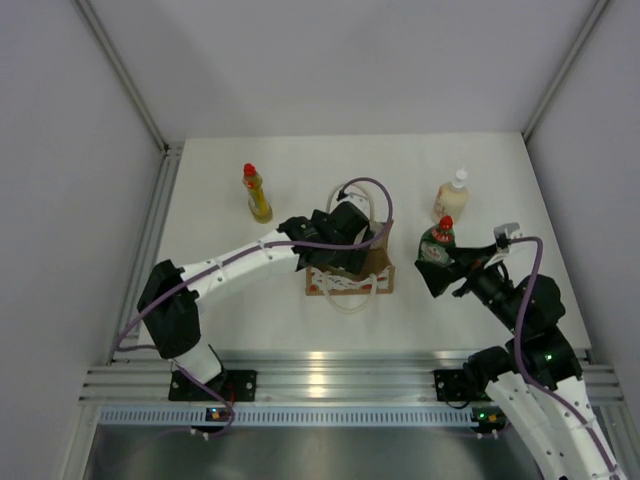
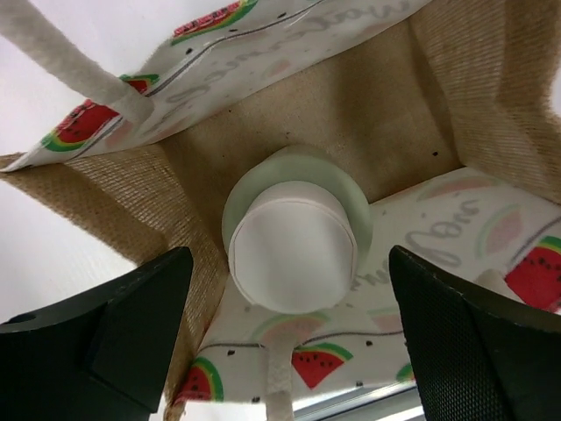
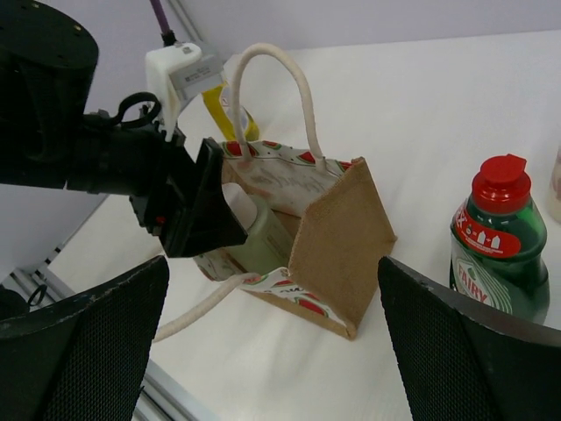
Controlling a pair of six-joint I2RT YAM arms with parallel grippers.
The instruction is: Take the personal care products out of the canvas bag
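The canvas bag (image 1: pixel 350 278) stands mid-table, tan with watermelon-print trim and cream handles. Inside it stands the pale cylindrical bottle with a white cap (image 2: pixel 294 250), also seen in the right wrist view (image 3: pixel 267 235). My left gripper (image 2: pixel 289 294) is open, reaching into the bag's mouth, one finger on each side of the cap, not touching it. Outside the bag stand the slim yellow bottle (image 1: pixel 257 193), the cream bottle (image 1: pixel 452 197) and the dark green bottle (image 1: pixel 438 244). My right gripper (image 3: pixel 272 351) is open and empty, right of the bag, beside the green bottle (image 3: pixel 495 241).
The left arm (image 1: pixel 240 262) stretches from the near left across to the bag. A loose bag handle (image 1: pixel 349 300) lies on the table in front of the bag. White walls enclose the table (image 1: pixel 300 330) on three sides; an aluminium rail (image 1: pixel 330 380) runs along the near edge.
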